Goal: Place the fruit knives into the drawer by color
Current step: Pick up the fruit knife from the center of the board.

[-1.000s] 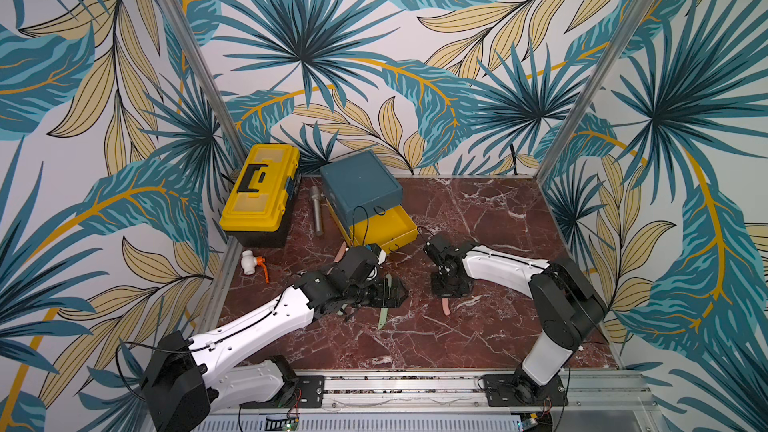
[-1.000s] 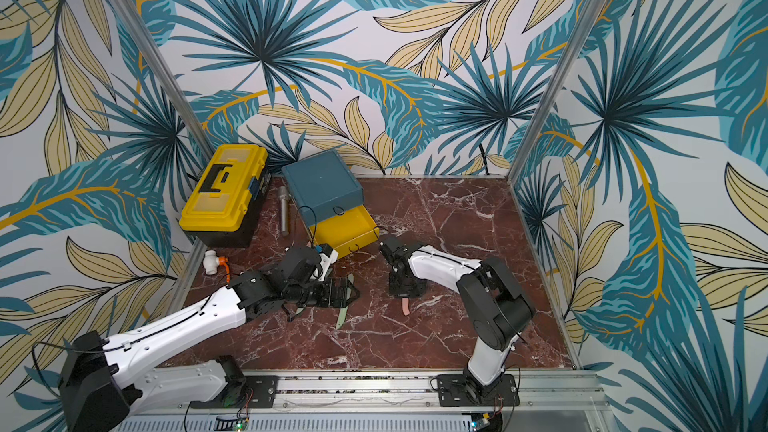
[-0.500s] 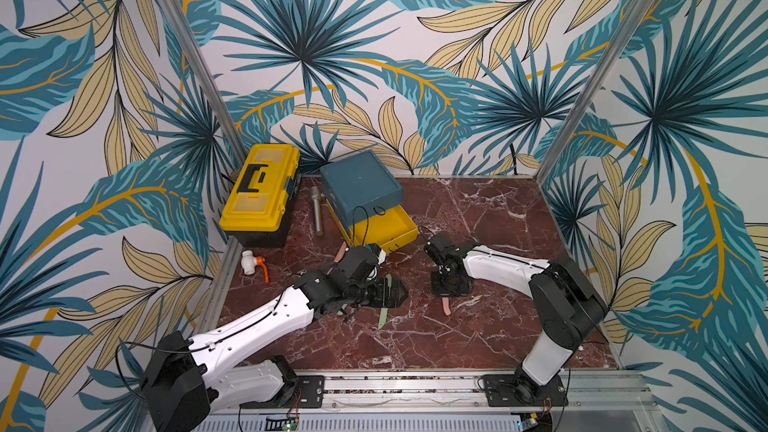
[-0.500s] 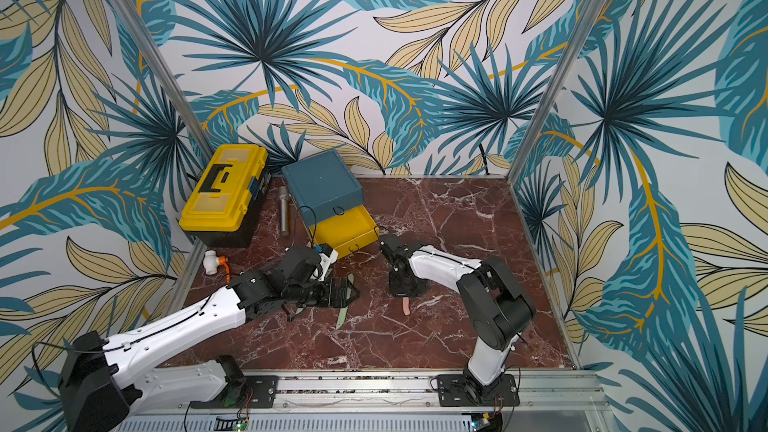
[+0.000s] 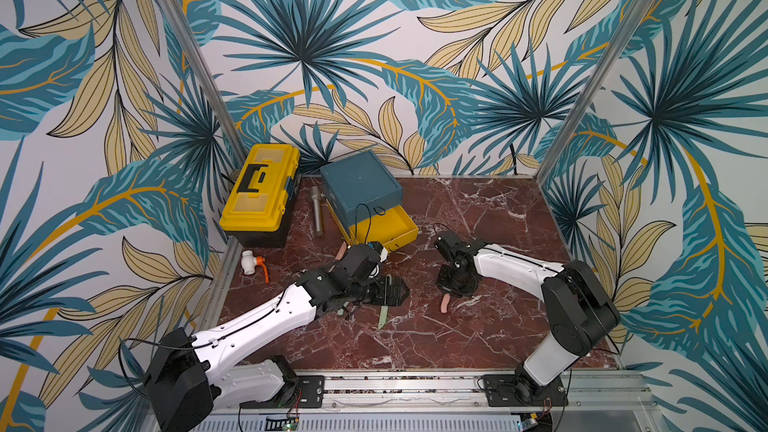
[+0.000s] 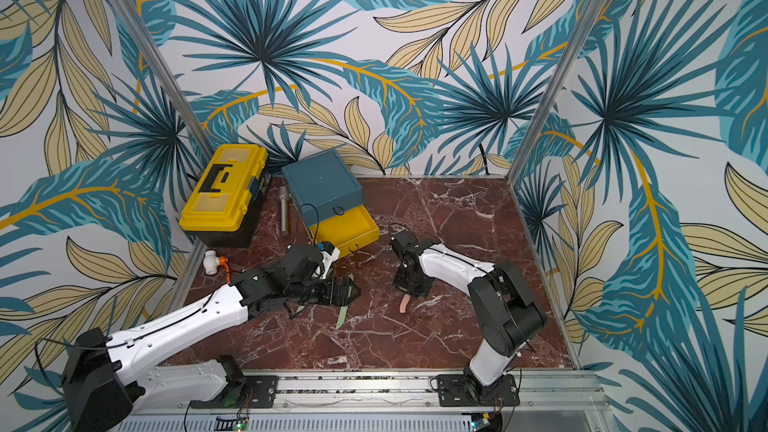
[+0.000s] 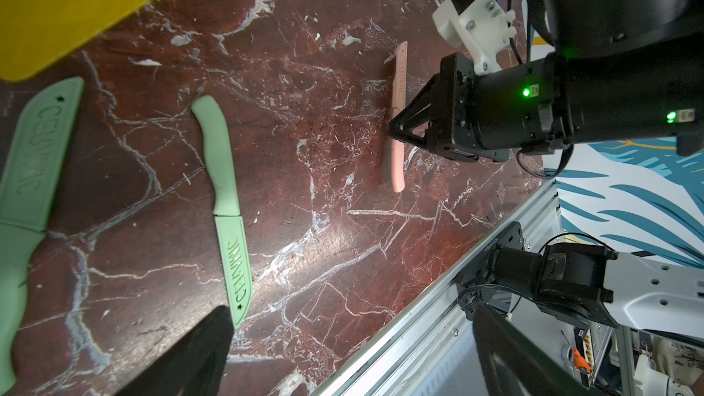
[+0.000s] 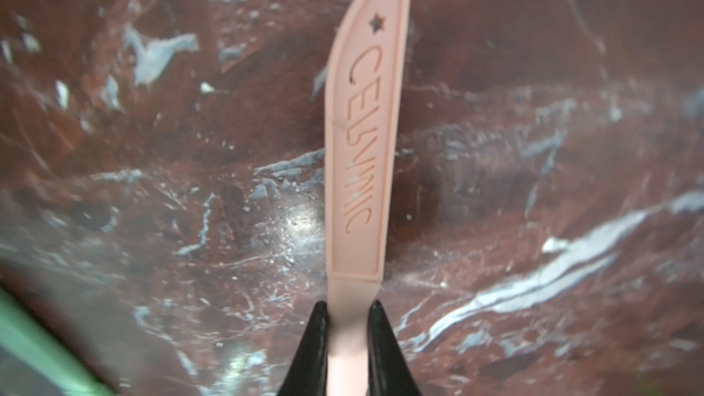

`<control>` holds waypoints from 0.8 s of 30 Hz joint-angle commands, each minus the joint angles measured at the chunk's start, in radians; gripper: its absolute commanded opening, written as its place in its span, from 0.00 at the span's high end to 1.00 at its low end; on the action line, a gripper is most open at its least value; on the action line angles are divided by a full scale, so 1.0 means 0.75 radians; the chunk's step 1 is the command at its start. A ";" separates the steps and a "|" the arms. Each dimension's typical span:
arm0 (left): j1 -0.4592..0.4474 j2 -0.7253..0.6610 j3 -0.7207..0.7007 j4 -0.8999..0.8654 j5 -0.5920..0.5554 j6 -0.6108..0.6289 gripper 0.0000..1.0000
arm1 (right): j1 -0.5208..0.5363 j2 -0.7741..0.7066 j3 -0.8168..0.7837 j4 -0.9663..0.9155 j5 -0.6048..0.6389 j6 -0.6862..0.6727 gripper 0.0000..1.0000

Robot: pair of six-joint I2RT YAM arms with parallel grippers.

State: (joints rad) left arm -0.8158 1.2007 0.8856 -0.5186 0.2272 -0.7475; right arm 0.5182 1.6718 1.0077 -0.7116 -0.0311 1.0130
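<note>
In both top views my right end effector (image 5: 452, 292) covers the pink knife (image 5: 445, 305) but for its handle end; my left end effector (image 5: 401, 290) hides the middle of a green knife (image 5: 382, 318); the right wrist view crops that handle

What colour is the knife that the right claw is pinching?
Pale pink; the knife shows best in the right wrist view.

So the yellow toolbox (image 5: 259, 191) with the black handle sits shut in the back left corner of the red marble table (image 5: 478, 218). A grey metal cylinder (image 5: 317, 211) lies flat just beside it. A small white valve (image 5: 251, 261) with an orange lever sits by the left edge, near the toolbox's front.
</note>
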 commanded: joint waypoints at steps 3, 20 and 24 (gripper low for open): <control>-0.003 0.034 0.097 -0.042 -0.024 0.067 0.00 | -0.024 -0.035 -0.103 0.080 -0.160 0.400 1.00; 0.249 0.094 0.656 -0.383 -0.080 0.396 0.00 | 0.044 -0.305 0.368 -0.021 -0.227 0.347 1.00; 0.325 0.158 0.734 -0.405 -0.025 0.430 0.00 | 0.085 -0.190 0.557 0.042 -0.269 0.338 1.00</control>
State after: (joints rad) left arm -0.6041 1.2854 1.4086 -0.7612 0.1772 -0.4835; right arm 0.5640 1.4685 1.3685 -0.6830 -0.2073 1.2819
